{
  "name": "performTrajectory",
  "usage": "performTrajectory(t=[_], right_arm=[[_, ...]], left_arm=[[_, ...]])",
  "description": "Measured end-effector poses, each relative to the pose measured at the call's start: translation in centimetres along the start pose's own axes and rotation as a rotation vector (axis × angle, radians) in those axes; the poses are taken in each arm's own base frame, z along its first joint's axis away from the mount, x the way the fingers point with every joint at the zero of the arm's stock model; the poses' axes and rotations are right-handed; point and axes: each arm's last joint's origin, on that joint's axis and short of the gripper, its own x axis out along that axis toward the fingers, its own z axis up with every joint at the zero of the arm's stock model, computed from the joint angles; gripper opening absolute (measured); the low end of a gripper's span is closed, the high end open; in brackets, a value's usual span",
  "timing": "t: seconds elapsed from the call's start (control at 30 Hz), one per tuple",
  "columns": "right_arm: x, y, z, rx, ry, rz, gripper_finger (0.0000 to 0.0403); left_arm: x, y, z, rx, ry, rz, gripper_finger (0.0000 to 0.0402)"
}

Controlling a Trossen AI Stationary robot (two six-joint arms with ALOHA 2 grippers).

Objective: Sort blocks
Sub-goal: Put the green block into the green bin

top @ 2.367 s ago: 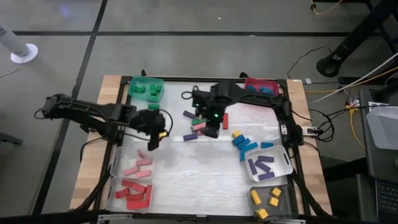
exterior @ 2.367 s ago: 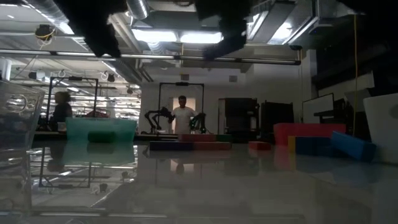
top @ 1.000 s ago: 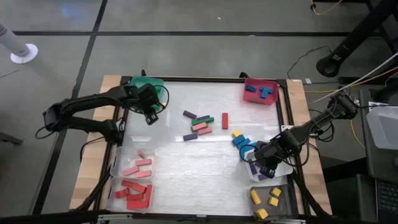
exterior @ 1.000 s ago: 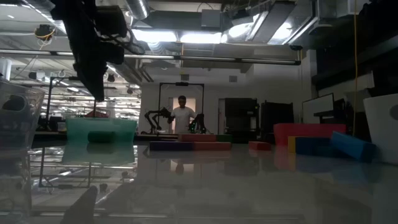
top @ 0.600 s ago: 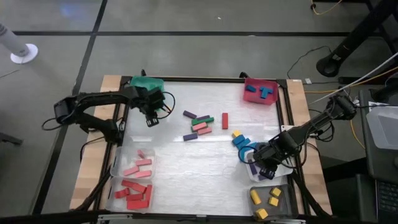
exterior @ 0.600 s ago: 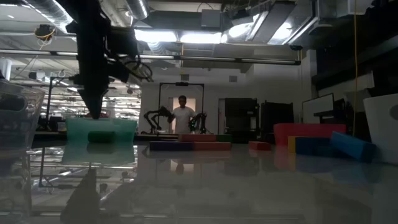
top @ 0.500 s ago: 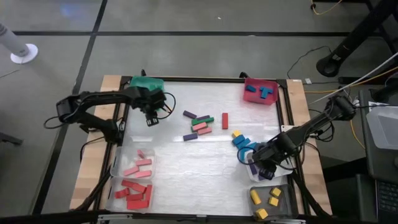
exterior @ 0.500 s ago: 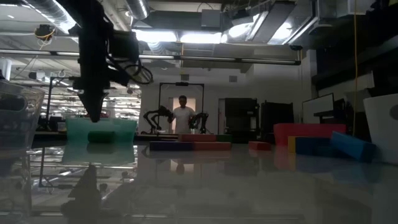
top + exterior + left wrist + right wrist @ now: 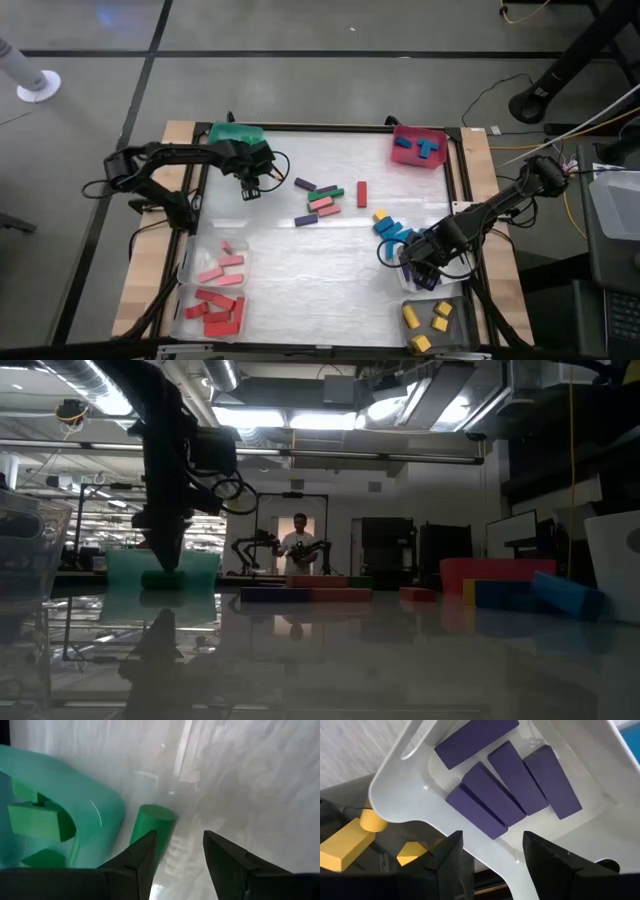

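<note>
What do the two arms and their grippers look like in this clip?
Both arms are dark, slim and jointed, with black cables looping along them. The left gripper and the right gripper each end in two flat, dark, tapering fingers. No markings are legible.

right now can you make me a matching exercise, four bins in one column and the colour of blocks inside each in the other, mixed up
Bins:
1. green bin
2. red bin
3. clear bin under the right gripper
4. grey bin at the near right corner

Block colours:
a. yellow
b. purple
c. green
d. blue

Pairs: 1-c, 2-d, 3-b, 4-a

The purple blocks show best in the right wrist view, where the right gripper hangs open above them.
</note>
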Motion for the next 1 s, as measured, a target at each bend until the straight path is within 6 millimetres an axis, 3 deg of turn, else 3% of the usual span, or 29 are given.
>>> performTrajectory(t=[0.37, 1.0], right_arm=[[0.0, 0.0, 0.0, -0.002, -0.002, 0.005, 0.0205], [0.0, 0.2, 0.1, -0.007, -0.010, 0.022, 0.0205]], left_arm=[[1.6, 0.8, 0.3, 0.025, 0.046, 0.017, 0.0150], [2.6, -0.2, -0.1, 0.092, 0.091, -0.161, 0.0150]])
